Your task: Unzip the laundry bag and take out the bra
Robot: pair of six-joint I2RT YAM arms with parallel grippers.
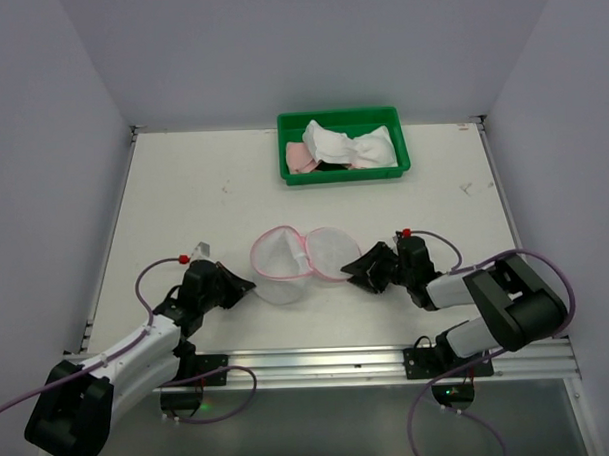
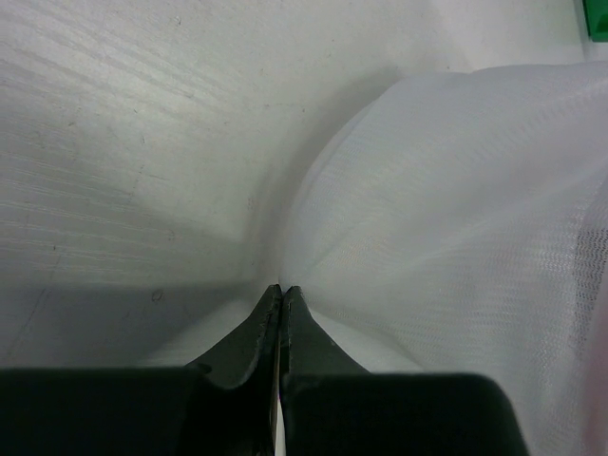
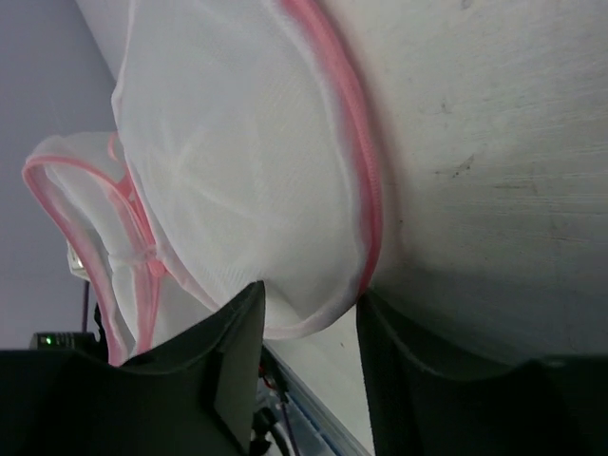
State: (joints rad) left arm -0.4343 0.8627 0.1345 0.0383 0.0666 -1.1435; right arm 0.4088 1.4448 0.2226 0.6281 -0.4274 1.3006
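The laundry bag lies unzipped on the table's middle, its two white mesh halves with pink zipper trim spread side by side. The bra, white with a pale pink part, lies in the green tray at the back. My left gripper is shut at the bag's left edge. In the left wrist view the mesh gathers into its tips. My right gripper is open at the bag's right edge. In the right wrist view the pink-trimmed rim sits between its jaws.
The white table is walled at the back and both sides. A metal rail runs along the near edge, with the arm bases and looping purple cables there.
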